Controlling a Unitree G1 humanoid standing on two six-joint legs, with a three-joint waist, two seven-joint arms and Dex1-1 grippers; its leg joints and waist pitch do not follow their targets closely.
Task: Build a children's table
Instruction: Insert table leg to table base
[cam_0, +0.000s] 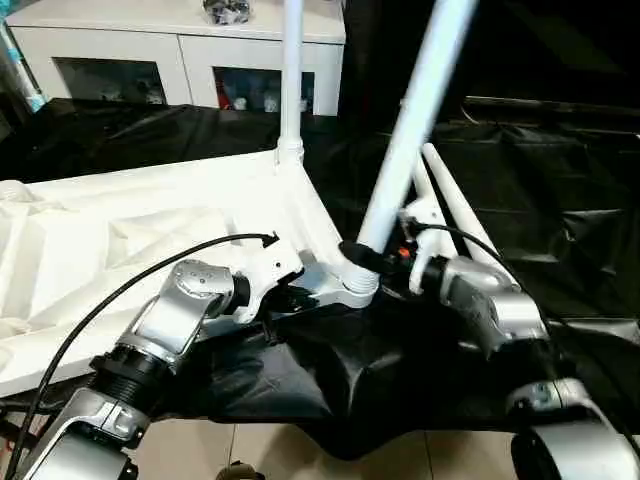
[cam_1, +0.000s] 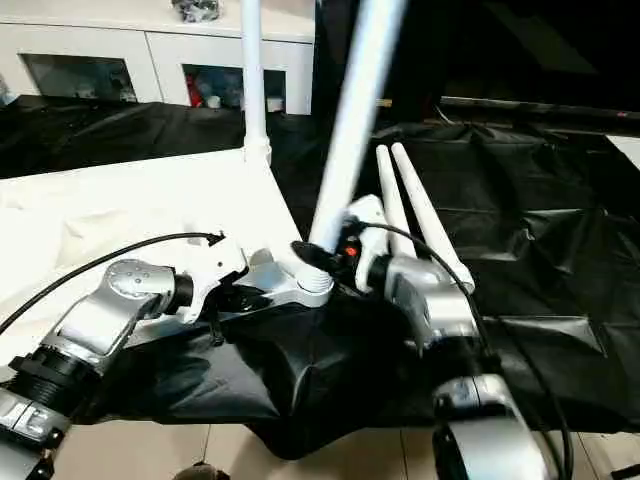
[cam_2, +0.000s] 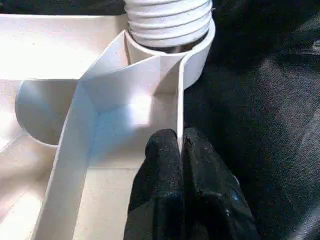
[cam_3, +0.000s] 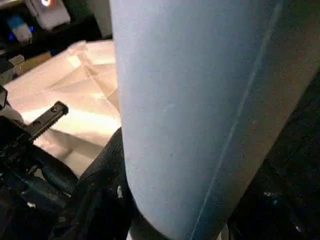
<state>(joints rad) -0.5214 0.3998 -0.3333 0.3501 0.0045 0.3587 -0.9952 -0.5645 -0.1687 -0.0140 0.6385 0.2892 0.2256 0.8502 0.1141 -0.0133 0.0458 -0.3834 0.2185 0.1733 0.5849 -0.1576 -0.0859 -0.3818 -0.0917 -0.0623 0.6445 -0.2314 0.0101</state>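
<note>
Your table top (cam_0: 130, 250) lies upside down on the black-draped desk (cam_0: 560, 230), ribbed underside facing up, its near edge close to the desk's front edge. One leg (cam_0: 291, 70) stands upright in the far corner socket. A second leg (cam_0: 415, 120) sits in the near corner socket (cam_0: 352, 285) and leans to the right, away from the vertical; the threaded collar at its foot shows above the socket rim in the left wrist view. Two more legs (cam_0: 455, 205) lie side by side on the black cloth just right of that corner, close together at their far ends and spreading apart toward their near ends.

Your left pincer (cam_2: 180, 150) is clenched on the thin side wall of the top just beside the near socket, one black finger on each side of the rim. Your right pincer (cam_0: 368, 255) grasps the leaning leg low down, just above the socket, its black fingers wrapped around the tube.

Look at what crowds the work: the two spare legs lie right behind your right wrist (cam_0: 440, 270), and a black cable (cam_0: 120, 290) arcs over your left forearm across the near part of the top. The black cloth bunches and hangs over the desk's front edge under both pincers. Behind the desk stands a white cabinet (cam_0: 180, 50) with glass doors, small items behind the glass and something dark resting on top.
</note>
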